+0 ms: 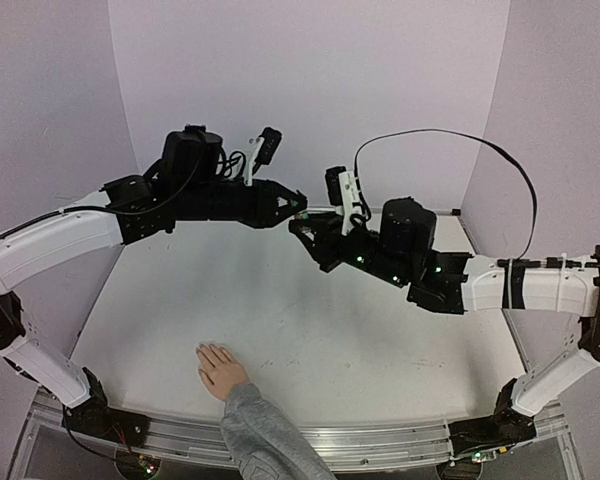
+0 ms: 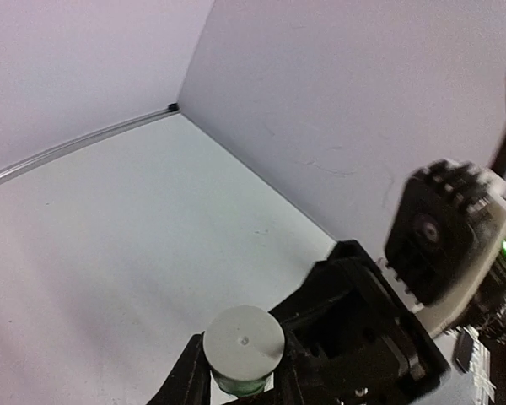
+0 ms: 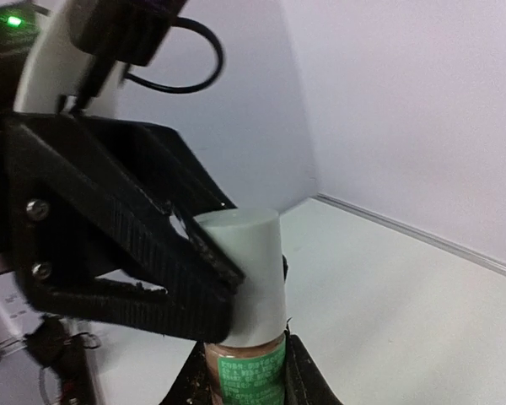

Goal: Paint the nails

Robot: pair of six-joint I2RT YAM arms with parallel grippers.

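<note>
From above, both jaws meet in mid-air, the nails (image 1: pixel 207 349) well below them on the desk (image 1: pixel 380 330); left wrist: left jaws clamped on the cap (image 2: pixel 243 340); right wrist: right jaws clamped on the bottle (image 3: pixel 250 369) beneath; a skewed twist could make it slip and drop.

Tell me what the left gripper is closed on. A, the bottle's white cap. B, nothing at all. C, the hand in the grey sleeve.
A: the left gripper pinches the white cap, while the right gripper holds the bottle below it.
</note>
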